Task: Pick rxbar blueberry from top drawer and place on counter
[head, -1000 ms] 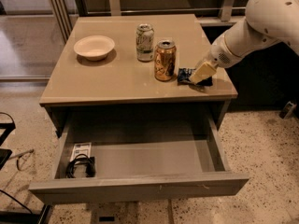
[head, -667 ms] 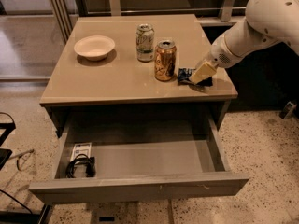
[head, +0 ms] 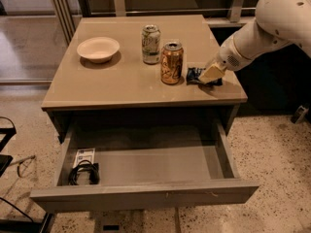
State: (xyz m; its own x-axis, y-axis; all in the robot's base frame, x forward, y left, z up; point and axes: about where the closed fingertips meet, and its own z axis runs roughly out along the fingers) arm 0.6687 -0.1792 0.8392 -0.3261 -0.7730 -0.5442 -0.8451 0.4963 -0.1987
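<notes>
Nearest, the top drawer [head: 146,195] stands pulled out, with a black coiled cable [head: 83,173] in its left near corner and a white card [head: 84,157] just behind it. Above it, on the right side of the counter [head: 121,76], the rxbar blueberry [head: 194,74] lies flat, just right of a copper-coloured can [head: 171,63]. The gripper [head: 212,74] is on the bar's right end, seemingly touching it; whether it clasps the bar or has released it, I cannot tell. Farther back stand a pale green can [head: 151,43] and, to the left, a cream bowl [head: 98,49].
</notes>
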